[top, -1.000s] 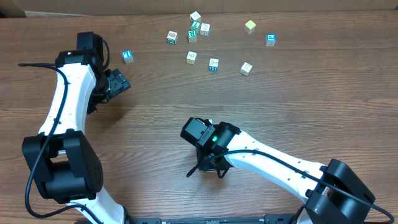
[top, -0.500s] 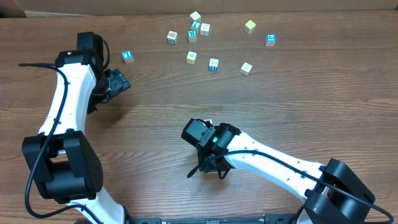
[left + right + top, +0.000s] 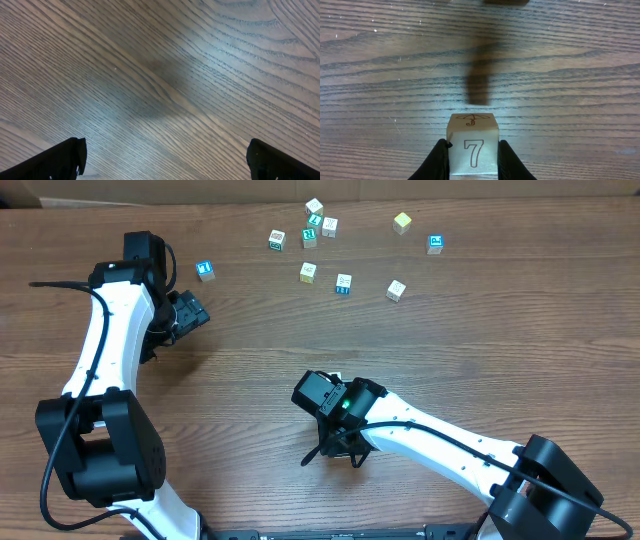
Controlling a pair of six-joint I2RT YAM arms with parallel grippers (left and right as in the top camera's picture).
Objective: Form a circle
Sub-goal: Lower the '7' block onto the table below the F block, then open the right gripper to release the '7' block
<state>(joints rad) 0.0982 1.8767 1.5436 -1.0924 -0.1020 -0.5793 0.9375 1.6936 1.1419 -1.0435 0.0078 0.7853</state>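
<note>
Several cubes (image 3: 308, 272) scattered apart (cream, some teal-faced) | right gripper (image 3: 472, 156) clamps numbered cube (image 3: 472, 134) | left gripper (image 3: 167, 162) spread wide

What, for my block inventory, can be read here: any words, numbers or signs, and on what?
"7": front face of the cube in the right pincer.
Umbrella drawing, no legible word: same cube's top face.
Scattered cubes, overhead view: markings too small to read.

Table (image 3: 165, 60) showing grained brown wood with a soft sheen, cube (image 3: 473, 145) smooth pale wood with printed faces, left arm (image 3: 100, 345) and right arm (image 3: 440, 442) in glossy white plastic shells, black joints matt
</note>
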